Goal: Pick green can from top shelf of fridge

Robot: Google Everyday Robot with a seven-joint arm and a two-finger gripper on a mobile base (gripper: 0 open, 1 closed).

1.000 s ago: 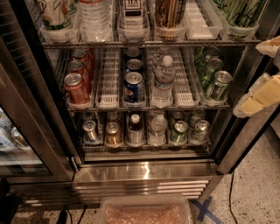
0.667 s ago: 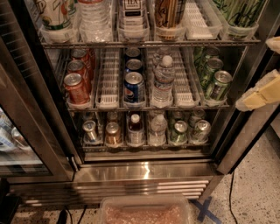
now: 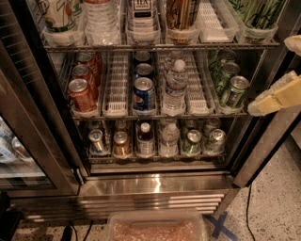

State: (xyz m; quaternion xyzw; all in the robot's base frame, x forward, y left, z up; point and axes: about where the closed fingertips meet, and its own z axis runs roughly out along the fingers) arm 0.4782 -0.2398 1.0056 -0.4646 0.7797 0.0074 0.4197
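Observation:
The fridge (image 3: 155,184) stands open in front of me, with its steel frame and louvred base grille. The top shelf (image 3: 160,46) is a wire rack with plastic lane trays holding tall cans and big water bottles. The green can (image 3: 258,12), large with black streaks, stands in the rightmost lane of that shelf, cut off by the upper edge of the view. My gripper (image 3: 270,75) is at the right edge, by the fridge's right post, below and to the right of the green can. Its pale fingers stand apart and hold nothing.
The middle rack holds red soda cans (image 3: 82,94), blue cans (image 3: 144,92), a water bottle (image 3: 175,87) and smaller green cans (image 3: 234,91). The lowest rack holds small cans and bottles (image 3: 146,139). The glass door (image 3: 28,141) is shut at left. A plastic bin (image 3: 157,228) sits on the floor.
My gripper has risen slightly at the right edge. Nothing in the fridge has moved.

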